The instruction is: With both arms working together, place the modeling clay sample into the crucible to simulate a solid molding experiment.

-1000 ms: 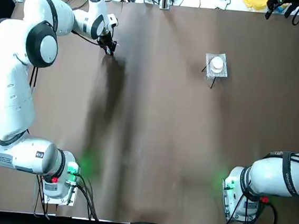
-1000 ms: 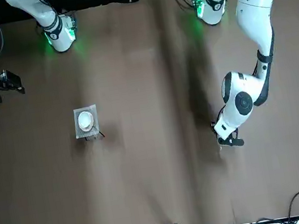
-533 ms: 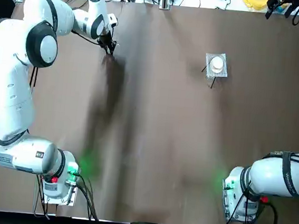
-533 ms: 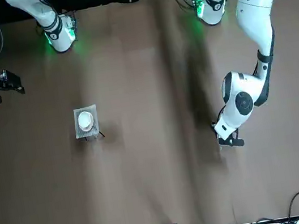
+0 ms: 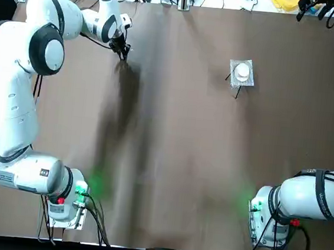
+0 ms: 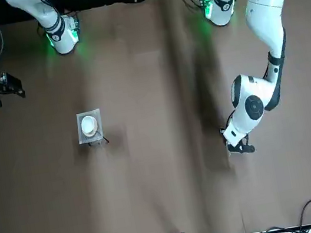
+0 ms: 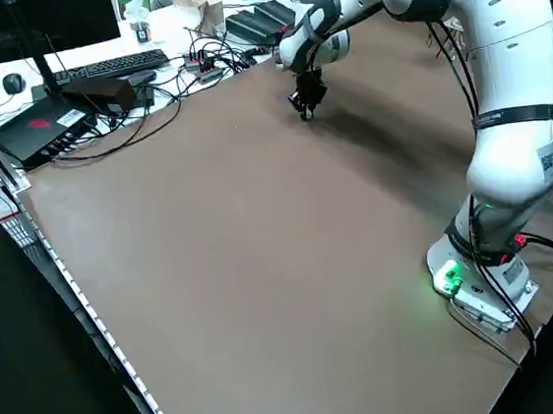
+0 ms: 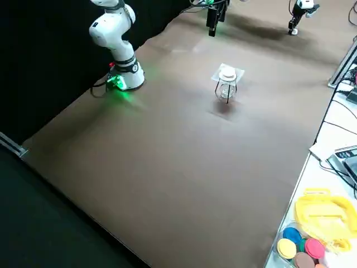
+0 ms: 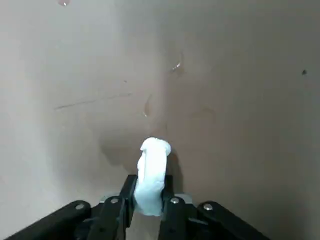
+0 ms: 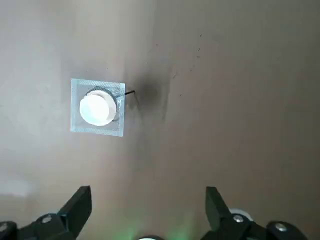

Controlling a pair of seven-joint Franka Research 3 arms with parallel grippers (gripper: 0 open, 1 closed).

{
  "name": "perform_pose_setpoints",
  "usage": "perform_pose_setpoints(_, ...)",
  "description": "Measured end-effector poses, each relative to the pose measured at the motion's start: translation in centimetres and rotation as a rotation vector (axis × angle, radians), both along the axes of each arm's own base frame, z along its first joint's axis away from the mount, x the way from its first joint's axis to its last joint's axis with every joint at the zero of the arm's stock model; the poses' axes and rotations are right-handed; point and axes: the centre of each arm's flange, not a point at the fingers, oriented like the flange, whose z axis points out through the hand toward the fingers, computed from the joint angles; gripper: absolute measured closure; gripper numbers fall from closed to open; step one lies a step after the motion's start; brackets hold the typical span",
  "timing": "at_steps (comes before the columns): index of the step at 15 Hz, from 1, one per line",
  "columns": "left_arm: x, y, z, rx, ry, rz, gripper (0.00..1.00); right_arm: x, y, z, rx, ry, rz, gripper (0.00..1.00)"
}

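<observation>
Clay [image 9: 152, 172] in left tool [image 9: 151, 181], crucible [image 10: 98, 107] on tripod mesh [image 10: 78, 90], right tool [image 10: 149, 192] beyond

Glossy white, rounded arm segments [image 5: 12, 101] are banded in black at the joints, with a pale grey label marked on one, black cables [image 7: 491, 273] strapped alongside, green lights [image 7: 451, 273] and red buttons [image 7: 520, 240] set at the bases, and black, angular claws [image 9: 149, 200] [image 10: 150, 212] studded with silver screws [image 9: 174, 200].

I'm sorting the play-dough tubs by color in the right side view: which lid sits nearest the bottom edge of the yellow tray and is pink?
The pink lid, beside the brown one; the others near it are blue, yellow or green.
</observation>
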Motion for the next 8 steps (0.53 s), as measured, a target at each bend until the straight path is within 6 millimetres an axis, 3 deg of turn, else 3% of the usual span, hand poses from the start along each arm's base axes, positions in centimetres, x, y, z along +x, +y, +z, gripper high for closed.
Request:
perform_pose_setpoints(2,0.5,0.2,0.9,-0.003,-0.017,0.022,0.74,0.0,0.0,0.0,0.000,0.000,0.000,0.00)
perform_pose_setpoints(5,1.1,-0.2,3.7,-0.001,-0.019,0.082,0.74,0.0,0.0,0.0,0.000,0.000,0.000,0.00)
perform_pose_setpoints(6,1.2,-0.9,4.9,-0.001,-0.007,0.096,0.74,0.0,0.0,0.0,0.000,0.000,0.000,0.00)
perform_pose_setpoints(7,0.7,-3.1,7.4,-0.008,0.010,0.131,0.74,0.0,0.0,0.0,0.000,0.000,0.000,0.00)
perform_pose_setpoints(8,0.3,-4.3,8.7,-0.014,0.014,0.150,0.74,0.0,0.0,0.0,0.000,0.000,0.000,0.00)
